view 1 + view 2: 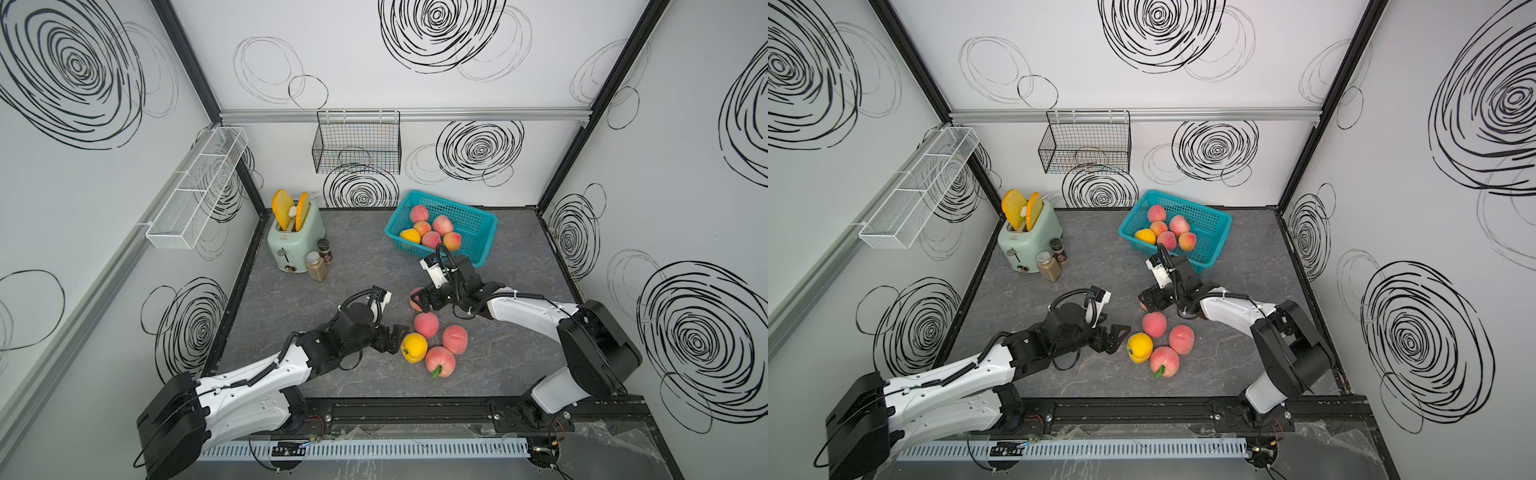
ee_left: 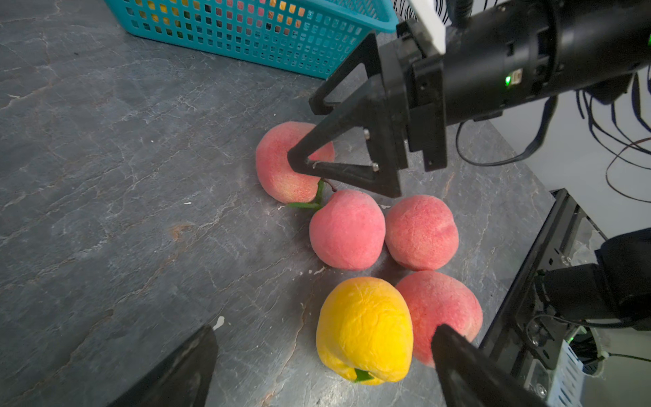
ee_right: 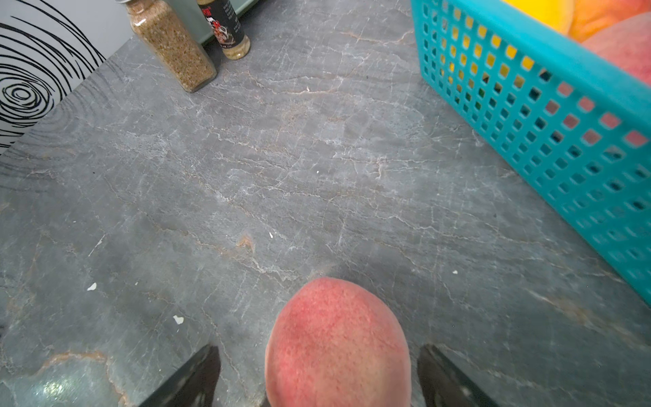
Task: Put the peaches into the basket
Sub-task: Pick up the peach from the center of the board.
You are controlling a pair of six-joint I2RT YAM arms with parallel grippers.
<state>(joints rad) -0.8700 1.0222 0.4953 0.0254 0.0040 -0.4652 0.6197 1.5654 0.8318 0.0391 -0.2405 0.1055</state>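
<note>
The pink peach (image 3: 337,341) closest to the basket (image 1: 465,216) is mostly hidden in both top views. Only a pink edge shows from under the right claw (image 1: 419,303). In the right wrist view the picture edge cuts off part of it. It rests on the worktop (image 1: 353,257) between that claw's two fingers, which stand apart with a strip of worktop showing on either side, so nothing is clamped.

Just nearer lie four loose peaches (image 1: 426,325) in a tight cluster, three pink and one yellow peach (image 1: 414,348). The left claw (image 1: 395,340) sits just left of the yellow peach, spread wide and holding nothing. Whether a fingertip touches it cannot be told.

The basket stands farther back, right of centre, with six peaches (image 1: 431,240) inside, five pink and one yellow. The right arm's wrist covers part of its near rim.

The worktop is grey and veined like stone. At its far left stand a pale green toaster (image 1: 293,241) with two orange slices (image 1: 282,208) in it and two spice jars (image 1: 316,266) beside it. White walls with black scribbled rings carry a black wire basket (image 1: 357,145) and a white mesh rack (image 1: 195,187).
</note>
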